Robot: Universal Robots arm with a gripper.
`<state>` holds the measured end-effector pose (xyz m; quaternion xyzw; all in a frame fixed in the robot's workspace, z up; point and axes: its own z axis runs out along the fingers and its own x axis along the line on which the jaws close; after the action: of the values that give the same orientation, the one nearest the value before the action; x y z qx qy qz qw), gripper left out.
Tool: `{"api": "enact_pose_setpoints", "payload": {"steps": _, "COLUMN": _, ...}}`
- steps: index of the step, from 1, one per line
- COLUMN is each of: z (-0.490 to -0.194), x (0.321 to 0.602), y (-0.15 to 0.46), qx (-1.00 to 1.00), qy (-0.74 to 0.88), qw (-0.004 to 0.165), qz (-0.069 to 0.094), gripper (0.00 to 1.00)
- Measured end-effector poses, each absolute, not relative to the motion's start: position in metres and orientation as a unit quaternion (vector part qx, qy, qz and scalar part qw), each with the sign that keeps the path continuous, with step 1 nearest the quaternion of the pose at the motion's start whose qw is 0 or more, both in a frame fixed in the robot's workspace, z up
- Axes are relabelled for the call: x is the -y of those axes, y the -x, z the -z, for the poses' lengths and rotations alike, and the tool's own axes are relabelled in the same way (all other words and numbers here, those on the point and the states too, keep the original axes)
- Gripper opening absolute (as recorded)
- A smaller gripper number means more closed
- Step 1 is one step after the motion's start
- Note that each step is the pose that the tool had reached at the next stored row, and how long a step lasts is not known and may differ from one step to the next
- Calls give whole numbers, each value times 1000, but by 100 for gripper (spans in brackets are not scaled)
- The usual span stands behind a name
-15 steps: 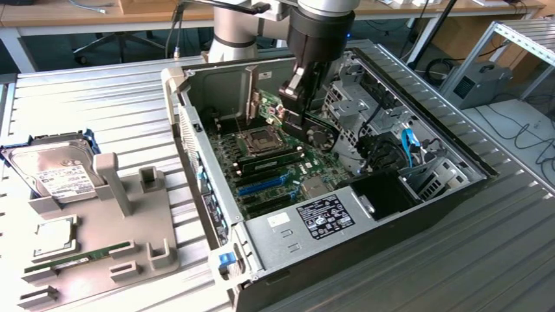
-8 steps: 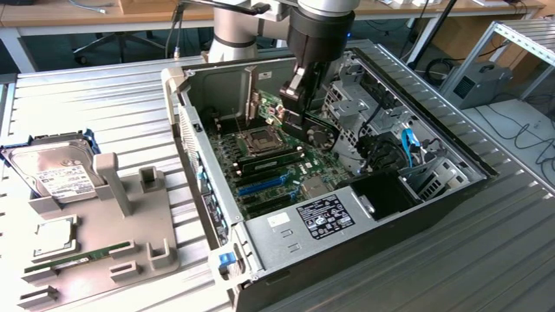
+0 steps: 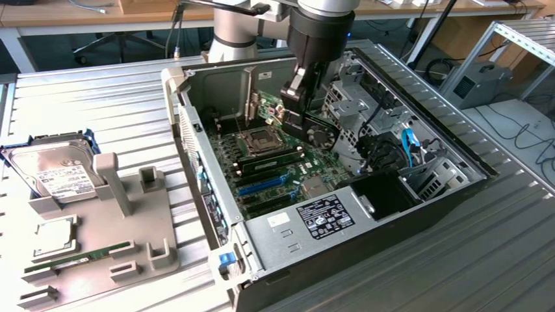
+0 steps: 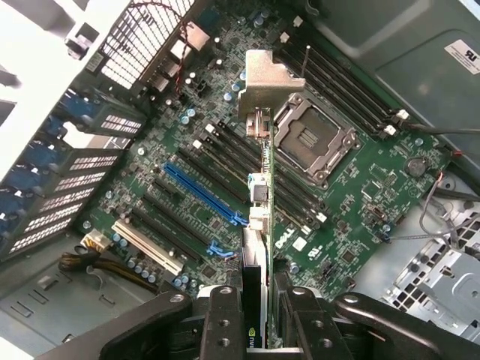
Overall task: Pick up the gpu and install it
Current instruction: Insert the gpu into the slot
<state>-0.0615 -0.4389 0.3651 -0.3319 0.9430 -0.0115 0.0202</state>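
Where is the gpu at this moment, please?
In the wrist view, the gpu is held edge-on in the gripper, over the motherboard beside the CPU socket.

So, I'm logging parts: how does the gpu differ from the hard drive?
The gpu is held on edge in the gripper above the motherboard; the hard drive sits outside the case on the tray. The gpu is a thin dark card; the hard drive is a thicker silver block with a white label. Both are rectangular.
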Motion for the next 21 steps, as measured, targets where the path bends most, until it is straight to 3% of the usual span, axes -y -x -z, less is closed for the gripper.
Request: {"api": "enact_pose_setpoints", "payload": {"steps": 21, "z": -365, "x": 439, "y": 61, "qx": -931, "qy": 365, "qw": 21, "qz": 11, "gripper": 26}}
